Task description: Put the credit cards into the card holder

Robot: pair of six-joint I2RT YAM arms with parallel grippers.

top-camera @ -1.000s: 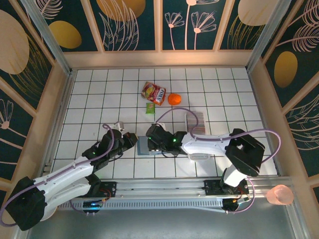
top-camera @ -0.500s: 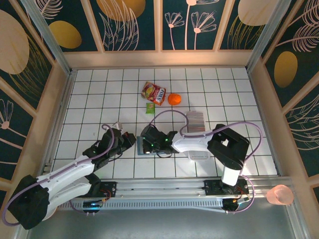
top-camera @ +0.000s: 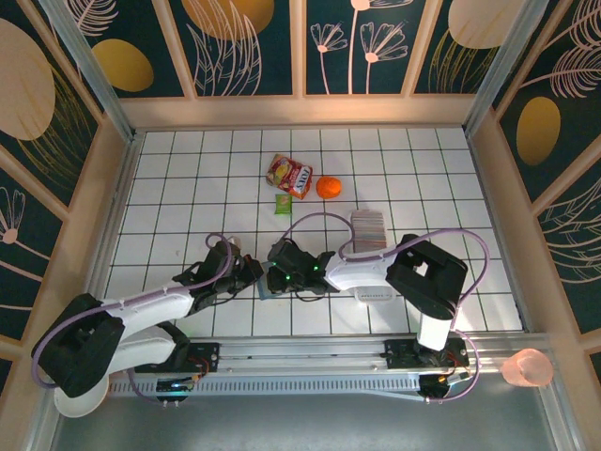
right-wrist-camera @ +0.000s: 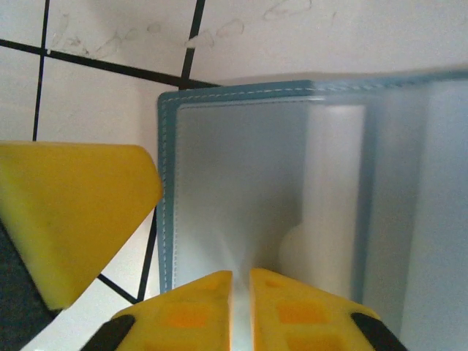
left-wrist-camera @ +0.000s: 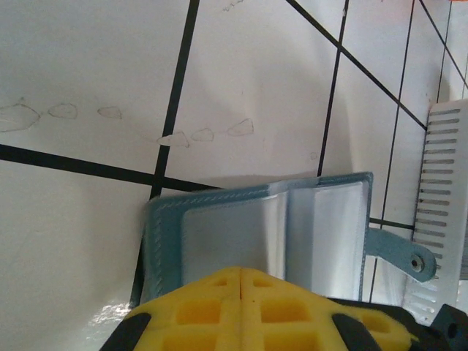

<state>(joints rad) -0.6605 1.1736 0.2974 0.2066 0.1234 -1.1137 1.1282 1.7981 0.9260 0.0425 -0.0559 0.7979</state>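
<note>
Jaws on the right gripper are pinched nearly shut on the clear inner sleeve of the teal-blue folding card holder, which lies open on the white tiled table between the 2 arms. The left gripper has its yellow fingers pressed together over the holder's edge. Nearby on the right, thin mixed-colour plastic cards stand in a long slotted white tray.

Nothing legible. The snack bag at the far side of the bench has red and yellow printing with lettering too small and blurred to read from the top view. The same goes for the green packet beside it. Close up, the card holder is plain teal with clear plastic.
</note>
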